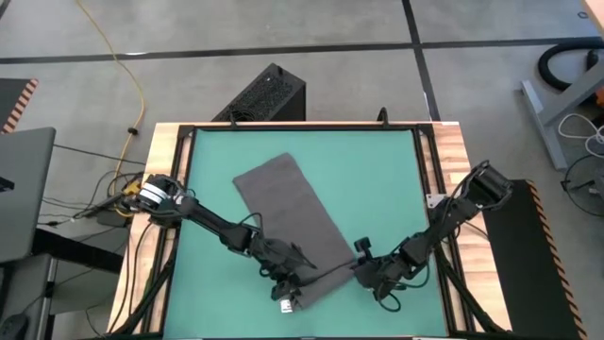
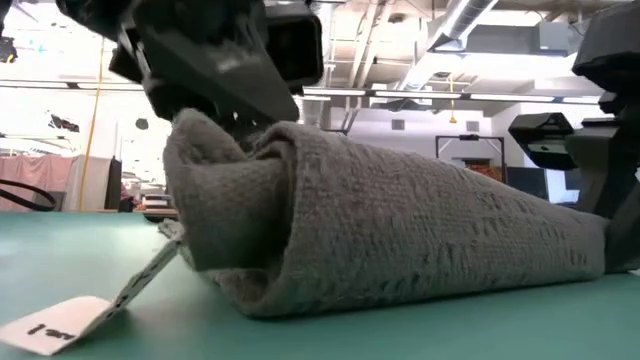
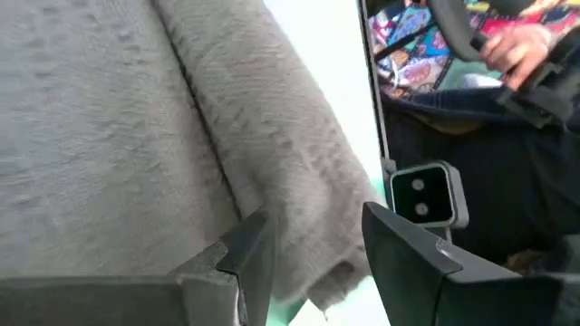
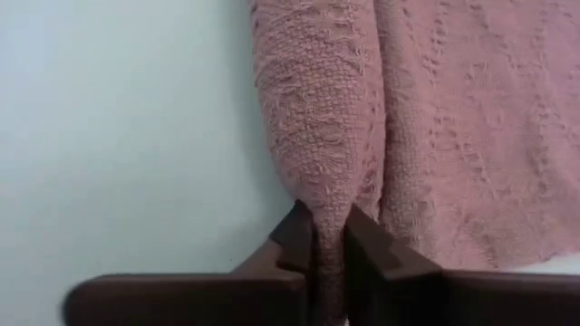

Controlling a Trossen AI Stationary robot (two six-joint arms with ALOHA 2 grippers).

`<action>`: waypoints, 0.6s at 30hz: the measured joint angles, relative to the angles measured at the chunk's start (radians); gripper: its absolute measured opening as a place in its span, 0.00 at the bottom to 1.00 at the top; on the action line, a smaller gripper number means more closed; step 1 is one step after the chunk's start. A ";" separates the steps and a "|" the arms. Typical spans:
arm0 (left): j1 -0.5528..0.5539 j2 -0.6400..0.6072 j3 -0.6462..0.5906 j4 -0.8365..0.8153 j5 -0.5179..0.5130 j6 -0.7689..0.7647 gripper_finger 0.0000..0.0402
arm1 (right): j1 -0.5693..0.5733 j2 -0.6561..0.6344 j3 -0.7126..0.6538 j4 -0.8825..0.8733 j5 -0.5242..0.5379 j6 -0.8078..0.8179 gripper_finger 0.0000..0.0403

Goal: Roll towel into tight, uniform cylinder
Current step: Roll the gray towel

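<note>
The dark grey towel [image 1: 283, 203] lies slantwise on the green mat [image 1: 377, 170]. Its near end is rolled into a tapered roll [image 2: 400, 230], thick toward the table's left and thin toward the right. A white tag [image 2: 55, 322] lies on the mat by the thick end. My left gripper [image 3: 313, 249] is open over the thick end [image 1: 288, 274], one finger on each side of the roll's edge. My right gripper [image 4: 331, 240] is shut on the thin end [image 1: 363, 274]. My left gripper stands open with the towel's rolled edge [image 3: 308, 272] between its fingers; whether a finger touches the cloth I cannot tell. My right gripper pinches the thin end of the roll [image 4: 328, 213] between its two fingers. It comes slanting down from the table's right, its fingers lying along the roll. The fold is several layers of cloth and rests on the mat [image 2: 585, 262].
The flat far part of the towel [image 1: 269, 179] rests spread on the mat. A black frame [image 1: 165, 189] borders the mat. A black box [image 1: 269, 94] stands on the floor beyond the far edge. A person's hand [image 3: 521, 50] shows beyond the table's near side.
</note>
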 joint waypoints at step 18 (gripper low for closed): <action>-0.096 -0.291 -0.013 -0.243 -0.388 0.251 0.38 | -0.176 -0.002 0.001 0.041 -0.362 0.412 0.13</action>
